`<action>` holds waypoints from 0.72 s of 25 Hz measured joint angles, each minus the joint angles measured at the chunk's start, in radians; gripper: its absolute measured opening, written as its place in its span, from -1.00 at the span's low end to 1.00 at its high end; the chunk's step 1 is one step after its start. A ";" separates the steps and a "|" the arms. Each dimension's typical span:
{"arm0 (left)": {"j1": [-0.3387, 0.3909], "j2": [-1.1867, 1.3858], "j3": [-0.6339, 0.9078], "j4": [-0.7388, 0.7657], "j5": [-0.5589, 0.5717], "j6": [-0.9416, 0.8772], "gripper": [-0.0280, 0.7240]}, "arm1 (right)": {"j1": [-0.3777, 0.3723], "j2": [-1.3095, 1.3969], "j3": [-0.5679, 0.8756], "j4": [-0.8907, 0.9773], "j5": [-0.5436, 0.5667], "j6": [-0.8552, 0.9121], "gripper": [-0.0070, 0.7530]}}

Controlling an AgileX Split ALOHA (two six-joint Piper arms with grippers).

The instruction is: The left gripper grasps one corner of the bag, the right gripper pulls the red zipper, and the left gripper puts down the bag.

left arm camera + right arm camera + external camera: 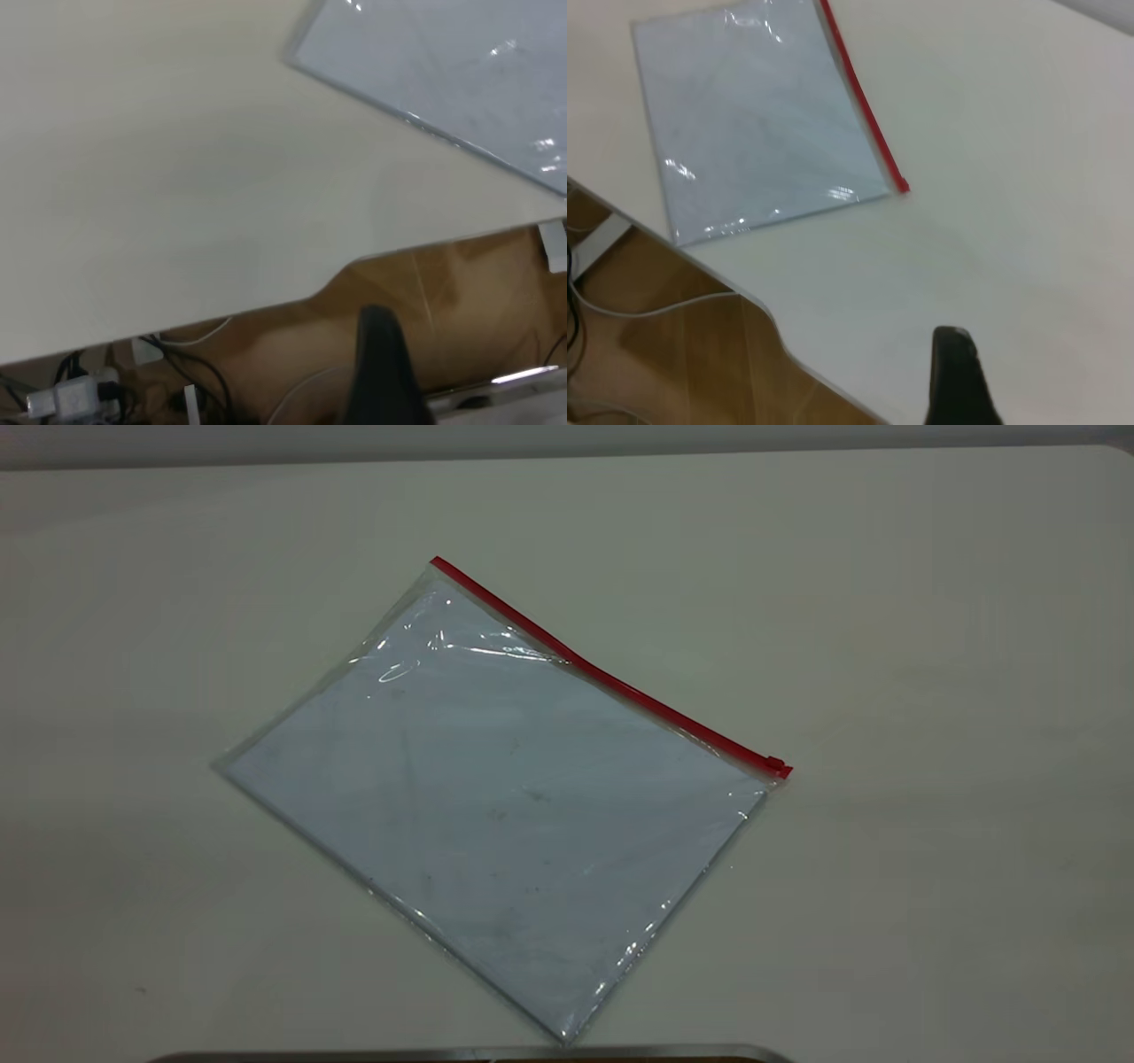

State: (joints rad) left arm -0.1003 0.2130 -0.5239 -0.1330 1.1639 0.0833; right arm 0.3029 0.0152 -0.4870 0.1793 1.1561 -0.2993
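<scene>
The bag lies flat on the white table, turned at an angle, with white sheets inside. The red zipper runs along its far right edge, and the small red slider sits at the right end. Neither gripper shows in the exterior view. In the left wrist view the left gripper hangs off the table's edge over the floor, far from the bag. In the right wrist view the right gripper is over bare table, apart from the bag and its zipper.
The table's cut-in front edge runs along the near edge of the exterior view. Below the table edge a brown floor with cables and a power strip shows. Bare table surrounds the bag.
</scene>
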 joint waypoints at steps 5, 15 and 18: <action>0.000 0.000 0.031 -0.002 -0.021 0.026 0.62 | 0.000 0.000 0.003 0.000 -0.007 0.000 0.35; 0.000 0.000 0.038 0.006 -0.030 0.026 0.62 | 0.000 0.000 0.003 0.000 -0.011 0.000 0.35; 0.000 0.000 0.038 0.007 -0.030 0.026 0.62 | 0.000 0.000 0.004 0.000 -0.012 0.000 0.35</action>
State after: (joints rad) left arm -0.1003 0.2131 -0.4859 -0.1265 1.1340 0.1097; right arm 0.3029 0.0152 -0.4835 0.1793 1.1444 -0.2993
